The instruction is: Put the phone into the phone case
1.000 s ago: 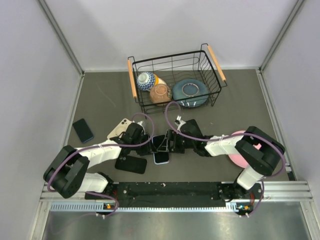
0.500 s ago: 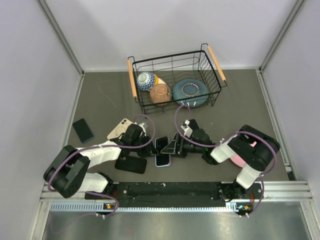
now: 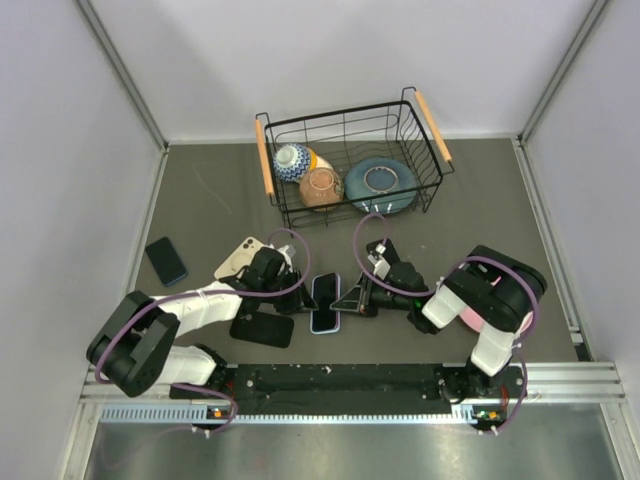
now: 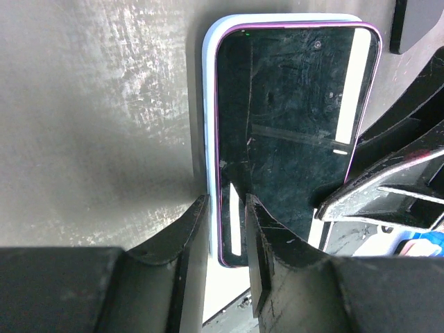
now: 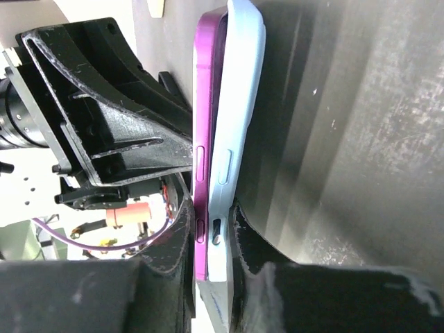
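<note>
A phone (image 4: pixel 291 118) with a black screen and purple frame lies in a light blue phone case (image 4: pixel 207 139) between my two arms, near the table's front (image 3: pixel 325 295). My right gripper (image 5: pixel 211 215) is shut on both, at the middle of their right long edge. One finger is on the phone's purple side (image 5: pixel 205 104) and the other is behind the case (image 5: pixel 239 90). My left gripper (image 4: pixel 227 225) straddles the left long edge with its jaws slightly apart. One finger touches the case rim and the other rests on the screen.
A wire basket (image 3: pixel 430 125) at the back holds bowls and a blue plate. A dark blue phone (image 3: pixel 165 260) lies far left, and a cream phone (image 3: pixel 238 258) lies beside my left arm. A black phone-sized slab (image 3: pixel 262 328) lies near the front. Something pink (image 3: pixel 466 318) lies under my right arm.
My right gripper was wide open around the phone and has shut on phone and case. The right arm has folded in closer. The left gripper has kept its place.
</note>
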